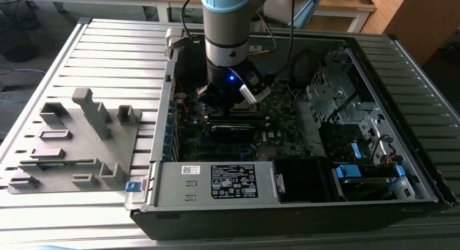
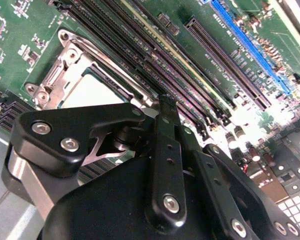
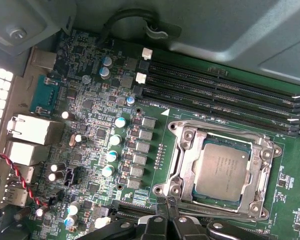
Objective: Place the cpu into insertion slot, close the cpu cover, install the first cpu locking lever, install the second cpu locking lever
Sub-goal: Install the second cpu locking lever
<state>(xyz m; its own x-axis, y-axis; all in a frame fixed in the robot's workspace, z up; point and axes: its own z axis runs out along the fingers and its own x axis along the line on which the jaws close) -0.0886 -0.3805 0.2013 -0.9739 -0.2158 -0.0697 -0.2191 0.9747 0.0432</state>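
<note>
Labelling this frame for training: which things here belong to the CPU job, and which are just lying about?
Job:
cpu, in its socket
cpu cover, down around it
tool, beside the socket

Lying about:
grey fixture tray
memory slots
power supply

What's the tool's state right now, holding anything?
Tool: shut, holding nothing, fingertips together above the cpu cover, which lies closed over the cpu.

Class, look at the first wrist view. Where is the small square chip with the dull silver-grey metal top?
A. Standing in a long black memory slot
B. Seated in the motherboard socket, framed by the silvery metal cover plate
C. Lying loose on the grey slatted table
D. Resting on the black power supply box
B: in the first wrist view the square silver-grey chip sits flat in the socket on the green motherboard, with the silvery metal cover frame lying around its edges.
</note>
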